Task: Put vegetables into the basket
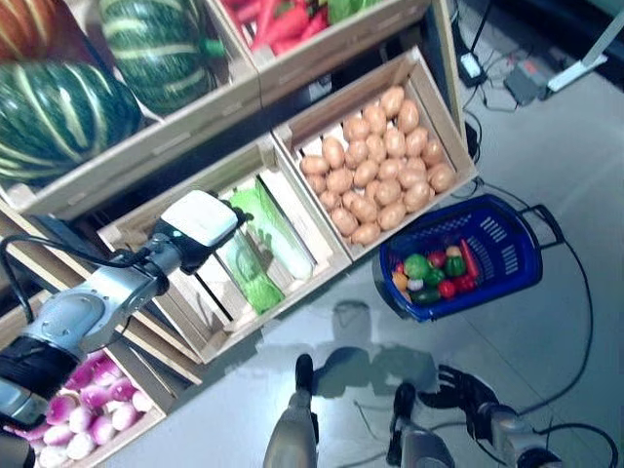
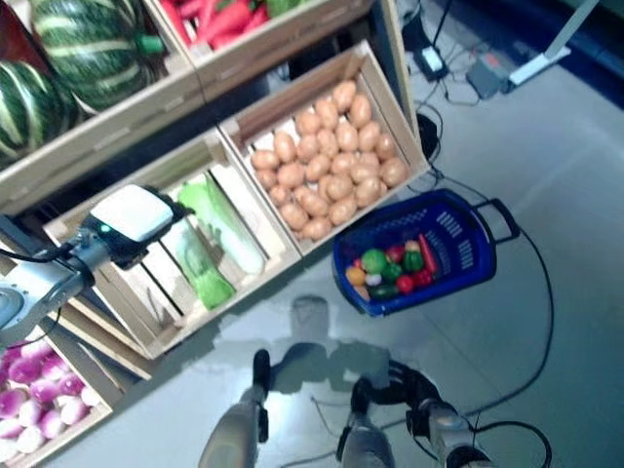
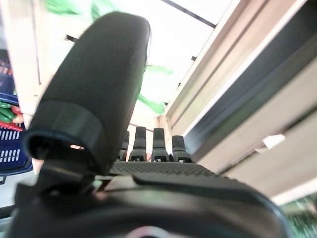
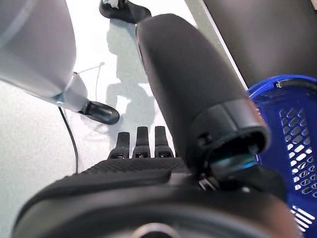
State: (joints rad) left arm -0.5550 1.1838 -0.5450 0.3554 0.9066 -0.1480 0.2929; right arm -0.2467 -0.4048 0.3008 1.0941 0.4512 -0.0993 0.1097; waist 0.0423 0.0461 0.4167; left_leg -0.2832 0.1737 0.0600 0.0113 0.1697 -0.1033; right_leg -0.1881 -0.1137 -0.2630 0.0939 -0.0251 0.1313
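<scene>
The left hand [image 1: 200, 226] reaches over the wooden crate [image 1: 210, 322] of green vegetables [image 1: 255, 261], its fingers [image 3: 158, 145] straight and relaxed in its own wrist view, with nothing held between them and the thumb. The green vegetables lie just beyond and below those fingers, inside the crate's slatted compartment, and no contact with them can be made out. To this hand's right stands a second crate [image 1: 429, 88] filled with potatoes [image 1: 375, 166], and farther right again, on the grey floor [image 1: 546, 322], sits the blue basket [image 1: 507, 255], well apart from the left hand. The basket already holds a small heap of vegetables [image 1: 434, 275] in green, red and yellow, gathered at the end nearer the robot. The right hand [image 1: 466, 390] hangs low over the floor, just on the near side of the basket; in its wrist view its fingers [image 4: 142, 144] are extended and empty, with the basket's mesh wall showing beside the thumb. Beyond the left hand, on the higher shelf, striped green pumpkins [image 1: 161, 44] rest in a box, and red peppers [image 1: 283, 21] fill the neighbouring one. Near the left forearm, a low crate holds purple and white turnips [image 1: 93, 409].
</scene>
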